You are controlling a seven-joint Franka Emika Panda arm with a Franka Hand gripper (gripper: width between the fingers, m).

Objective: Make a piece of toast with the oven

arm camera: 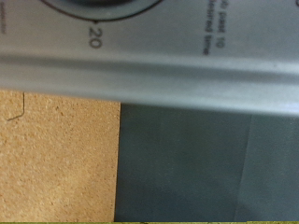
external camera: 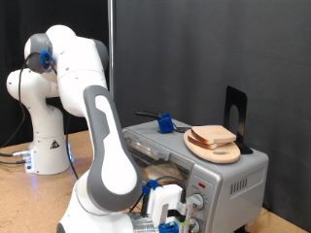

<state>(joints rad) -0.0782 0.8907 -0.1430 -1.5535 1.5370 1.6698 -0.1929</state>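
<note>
Two slices of bread lie stacked on a round wooden plate (external camera: 225, 152) on top of the silver oven (external camera: 238, 180), at the exterior view's right. My gripper (external camera: 175, 216) is low at the oven's front, right next to its two round knobs (external camera: 199, 202). I cannot see from here how its fingers stand. The wrist view shows no fingers, only the oven's silver front panel (arm camera: 168, 70) very close, with the rim of a dial marked "20" (arm camera: 94, 37). The oven's door (external camera: 154, 148) looks closed.
A blue object with a black handle (external camera: 164, 123) lies on the oven top behind the plate. A black stand (external camera: 236, 112) rises at the oven's far side. The wooden table (arm camera: 56, 154) and a dark grey surface (arm camera: 206, 168) show below the panel. Black curtain behind.
</note>
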